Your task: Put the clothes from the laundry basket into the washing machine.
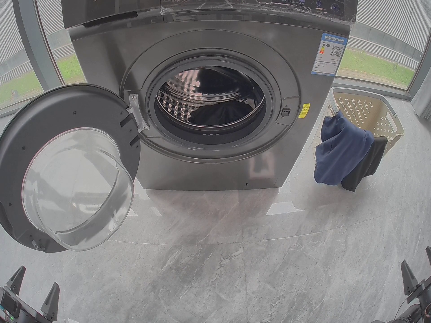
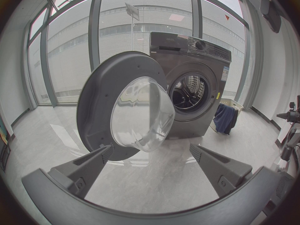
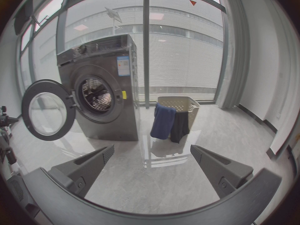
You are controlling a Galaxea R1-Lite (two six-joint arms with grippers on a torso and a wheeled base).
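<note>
Find blue shirt (image 1: 341, 151) and black garment (image 1: 366, 164) draped over the basket (image 1: 390, 115) rim, beside the open washing machine (image 1: 202, 171). Expect light, limp cloth; pinch a bunched fold near the rim. Begin with left gripper (image 2: 150, 147) and right gripper (image 3: 152, 147) spread wide, empty.

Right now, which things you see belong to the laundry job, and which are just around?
Job: washing machine, its open door, laundry basket, blue garment and black garment draped over the basket's rim, dark cloth in the drum.
Just around: window frame, curtain, dark box on the wall.
</note>
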